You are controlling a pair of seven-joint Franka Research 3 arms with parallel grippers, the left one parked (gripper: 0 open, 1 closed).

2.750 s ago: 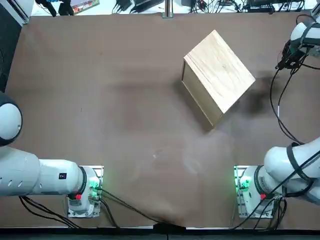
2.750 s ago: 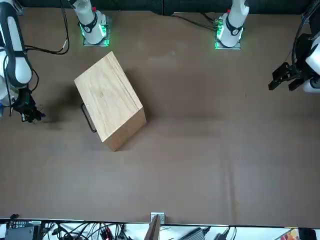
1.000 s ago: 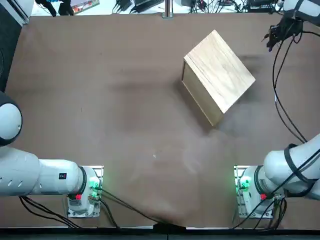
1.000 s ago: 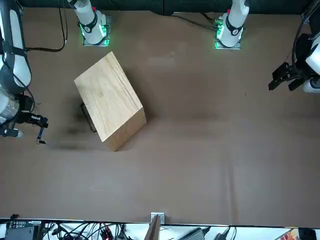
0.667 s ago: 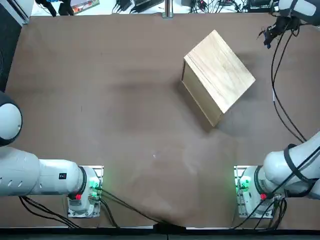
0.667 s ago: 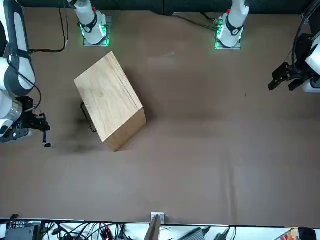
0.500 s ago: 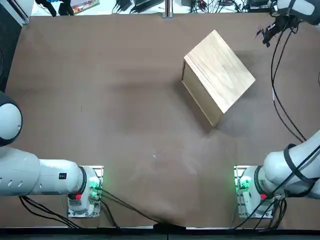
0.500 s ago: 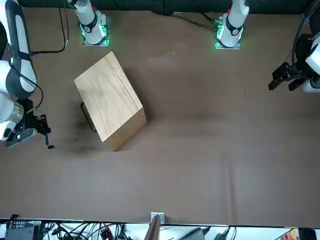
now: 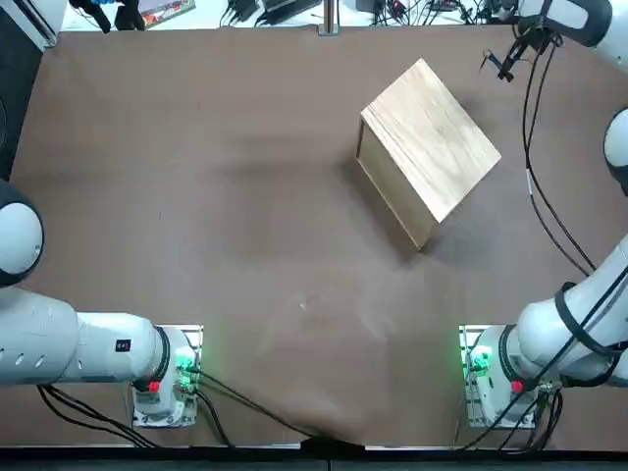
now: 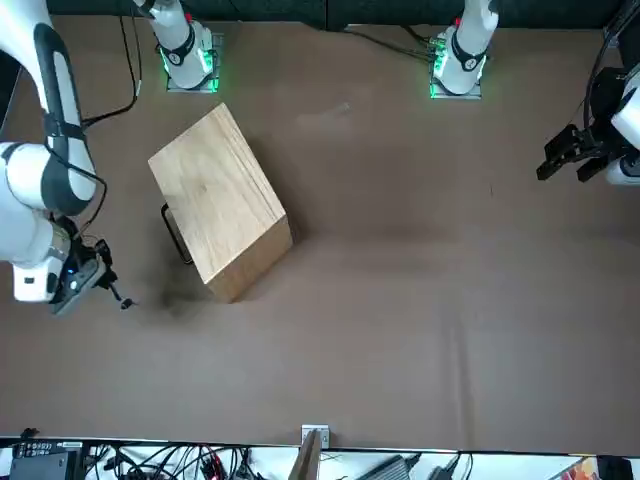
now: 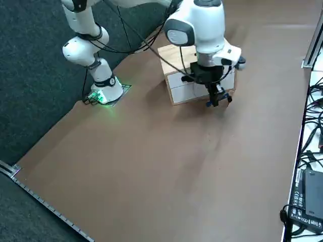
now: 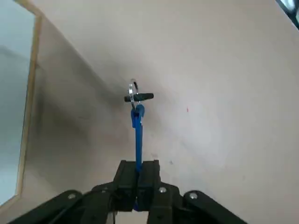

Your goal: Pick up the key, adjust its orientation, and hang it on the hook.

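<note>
Above the surface [image 9: 245, 235], the right pincer [image 12: 138, 164] grips the key [image 12: 138, 144], which juts past its tips, gripped part hidden

Top view: overhead, looks down on table [image 9: 245, 245], robot's way, arm bases at lower edge. Front view: raised, across table, faces robot. Right side view: raised at robot's right, looks diagonally down. Right wrist view: closest, mounted on working arm, looks past own fingers [image 12: 149, 175]. Top and front views share wooden box [image 9: 427, 142], most of tabletop.

Bare tabletop [image 9: 245, 245], wooden box [image 9: 432, 147] beside claw [image 9: 502, 67]
</note>
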